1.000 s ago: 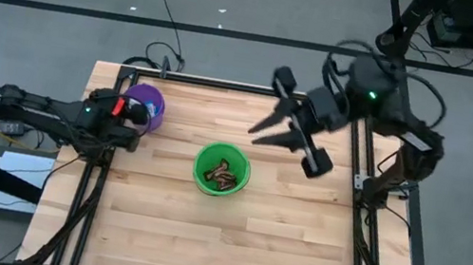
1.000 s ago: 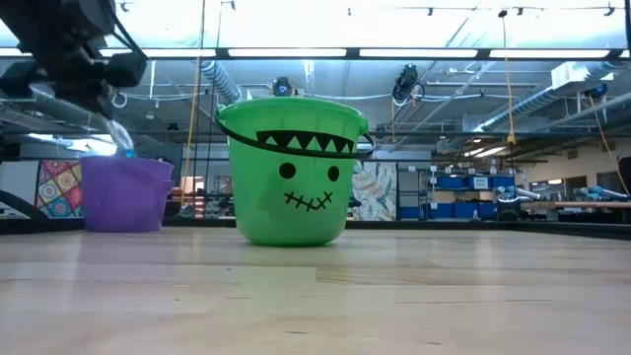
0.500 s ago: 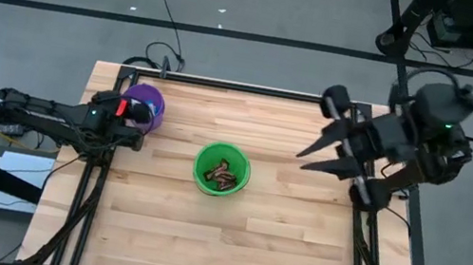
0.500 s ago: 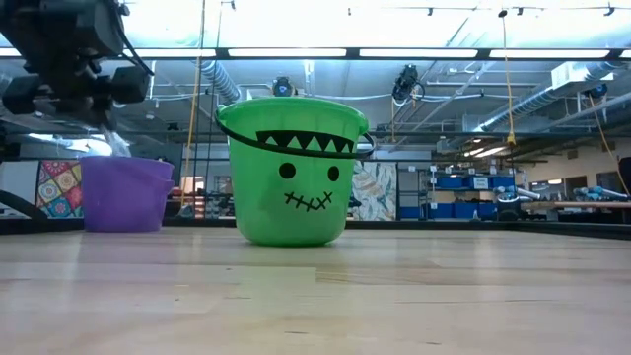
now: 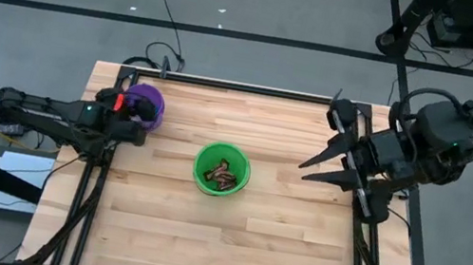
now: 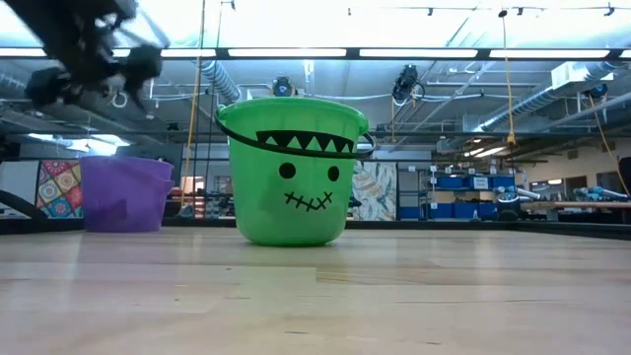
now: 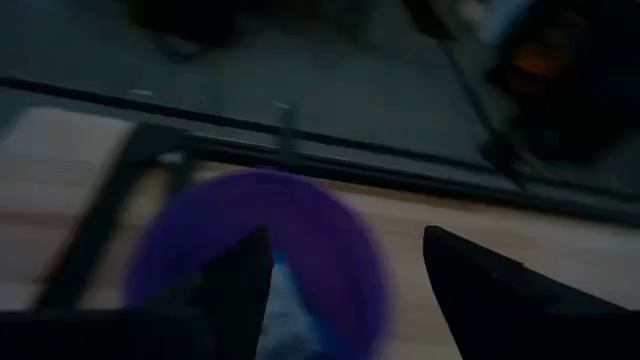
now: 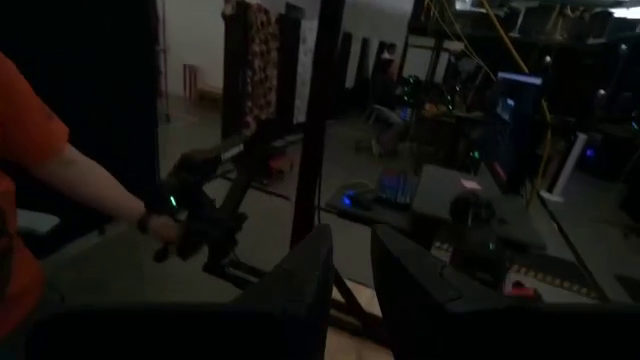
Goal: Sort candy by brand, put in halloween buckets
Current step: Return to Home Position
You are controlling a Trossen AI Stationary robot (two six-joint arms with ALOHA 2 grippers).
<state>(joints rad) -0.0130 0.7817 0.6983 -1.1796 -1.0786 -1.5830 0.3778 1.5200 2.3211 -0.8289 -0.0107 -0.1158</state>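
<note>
- Left pincer [image 7: 346,240], spread wide and empty, hovers at the rim of the purple bucket [image 6: 123,197]; a blue-and-white candy [image 7: 285,300] lies inside it.
- Right pincer [image 5: 305,172], parted and empty, hangs over the right edge of the surface [image 5: 276,240], well apart from both buckets.
- Green bucket [image 5: 201,158], mid-surface, holds brown bars [image 5: 225,178].
- No loose candy shows; sorting looks finished, with only parking the arms left.

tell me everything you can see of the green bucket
The green bucket is a round plastic pail, narrowing toward its base, printed with a black jagged hairline, dot eyes and a stitched mouth, with a dark handle lying along the rim. It stands upright near the middle of the wooden table, holding dark brown candy bars. Nothing else touches it.
</note>
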